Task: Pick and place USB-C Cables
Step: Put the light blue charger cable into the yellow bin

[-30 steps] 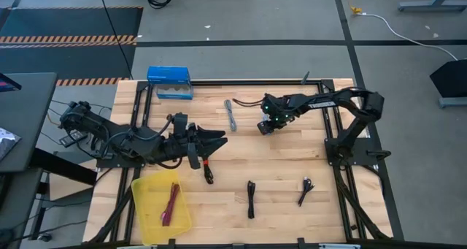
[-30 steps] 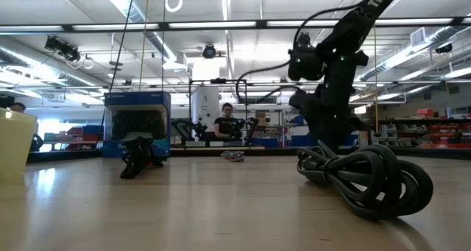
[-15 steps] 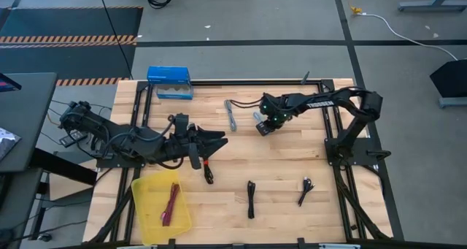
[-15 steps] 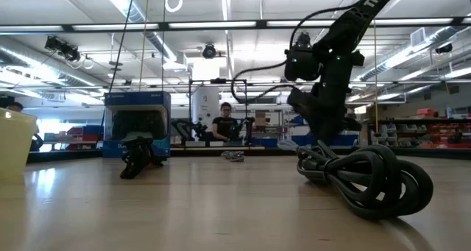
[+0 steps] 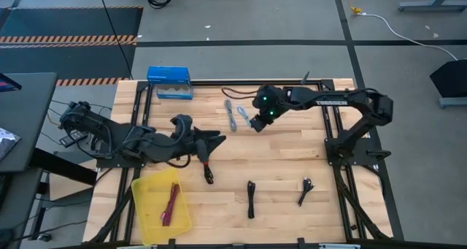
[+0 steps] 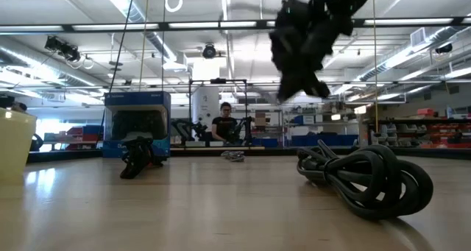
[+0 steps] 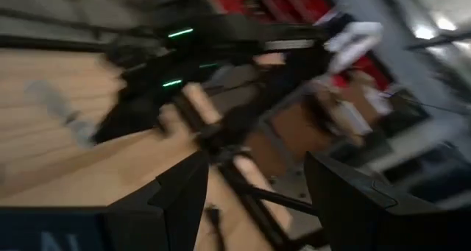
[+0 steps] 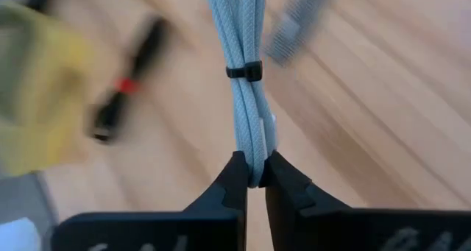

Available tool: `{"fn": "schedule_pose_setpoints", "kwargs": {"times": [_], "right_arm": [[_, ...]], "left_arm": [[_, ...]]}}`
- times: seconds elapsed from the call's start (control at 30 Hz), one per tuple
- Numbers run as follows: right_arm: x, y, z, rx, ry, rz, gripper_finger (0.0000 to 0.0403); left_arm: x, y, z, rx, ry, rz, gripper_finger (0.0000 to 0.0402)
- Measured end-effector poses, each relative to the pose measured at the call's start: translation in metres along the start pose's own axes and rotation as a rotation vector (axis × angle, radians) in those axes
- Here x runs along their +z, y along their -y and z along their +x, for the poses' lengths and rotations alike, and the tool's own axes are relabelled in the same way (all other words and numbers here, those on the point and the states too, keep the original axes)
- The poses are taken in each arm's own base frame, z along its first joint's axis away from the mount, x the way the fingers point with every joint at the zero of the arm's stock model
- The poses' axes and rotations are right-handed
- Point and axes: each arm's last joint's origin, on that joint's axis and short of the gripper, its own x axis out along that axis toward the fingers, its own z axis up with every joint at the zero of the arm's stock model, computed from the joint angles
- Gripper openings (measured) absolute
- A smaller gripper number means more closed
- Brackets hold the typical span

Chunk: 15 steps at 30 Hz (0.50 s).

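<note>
My right gripper [image 5: 255, 123] hangs over the far middle of the table, shut on a grey USB-C cable bundle [image 8: 246, 96] bound by a black tie. A second grey bundle [image 5: 229, 113] lies flat just left of it. A black bundle with a red tie [image 5: 208, 171] and two more black bundles [image 5: 251, 199] [image 5: 304, 191] lie on the near half. A magenta bundle [image 5: 171, 203] lies in the yellow bin [image 5: 146, 194]. My left gripper [image 5: 217, 139] stands open at mid-left with nothing between its fingers. My right gripper pinches one end of the grey bundle [image 8: 254, 161] between its two fingertips [image 8: 229, 185]. The fingers slant down from the table's right, in line with the bundle. The bundle hangs on from the fingertips, clear of the table.
A blue box [image 5: 169, 82] stands at the far left edge. A black frame rail [image 5: 248, 82] runs along the far edge. In the low view a black bundle [image 6: 368, 179] lies close in front. A person [image 6: 224, 124] sits in the room behind the table.
My right gripper has risen from the table and gone a little toward the table's left, turning as it went. The grey bundle has come up with it and now hangs clear of the table. My left gripper has tipped down slightly.
</note>
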Motion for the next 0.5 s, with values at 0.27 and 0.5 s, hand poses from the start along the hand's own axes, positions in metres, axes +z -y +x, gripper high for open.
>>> {"fn": "schedule_pose_setpoints", "kwargs": {"times": [0.27, 0.5], "right_arm": [[0.015, -0.079, -0.07, 0.263, 0.253, -0.186, 0.0025], [0.015, -0.128, -0.107, 0.456, 0.369, -0.226, 0.0025]], "left_arm": [[0.007, -0.011, 0.008, 0.082, 0.035, 0.006, 0.0231], [0.019, -0.013, 0.019, 0.07, 0.07, -0.018, 0.0231]]}}
